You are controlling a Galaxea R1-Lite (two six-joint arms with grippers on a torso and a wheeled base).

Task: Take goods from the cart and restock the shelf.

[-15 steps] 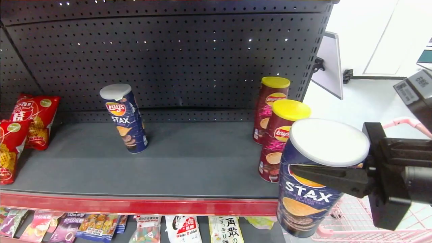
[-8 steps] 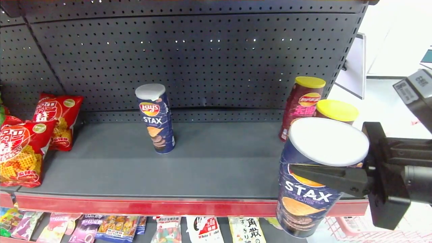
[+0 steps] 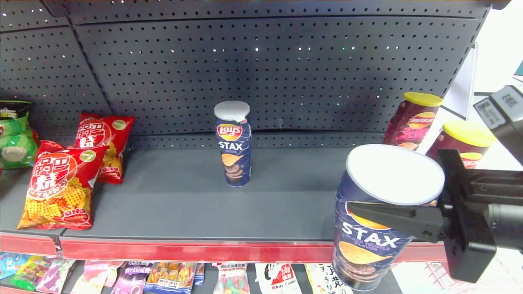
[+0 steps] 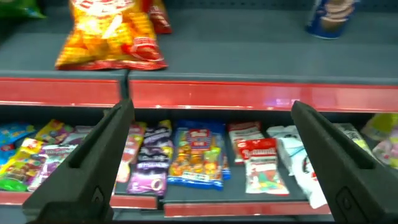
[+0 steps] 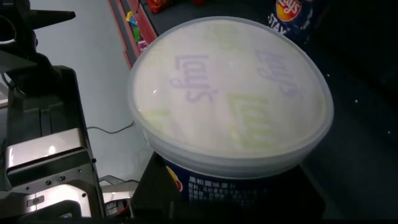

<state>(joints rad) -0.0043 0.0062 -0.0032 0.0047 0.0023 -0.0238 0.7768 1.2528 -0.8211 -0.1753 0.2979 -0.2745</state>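
Note:
My right gripper is shut on a blue chip can with a white lid, held upright in front of the right end of the grey shelf, at its red front lip. In the right wrist view the lid is close under the camera. A matching blue can stands mid-shelf near the back. My left gripper hangs open with nothing in it, low before the red lip, facing the snack packs on the shelf below.
Two maroon cans with yellow lids stand at the shelf's right end, behind the held can. Red snack bags and a green bag lie at the left. Bare shelf lies between the bags and the blue can.
The head camera has swung to the left, so the shelf and its goods sit farther right in the picture. The right gripper keeps the can in the same grip.

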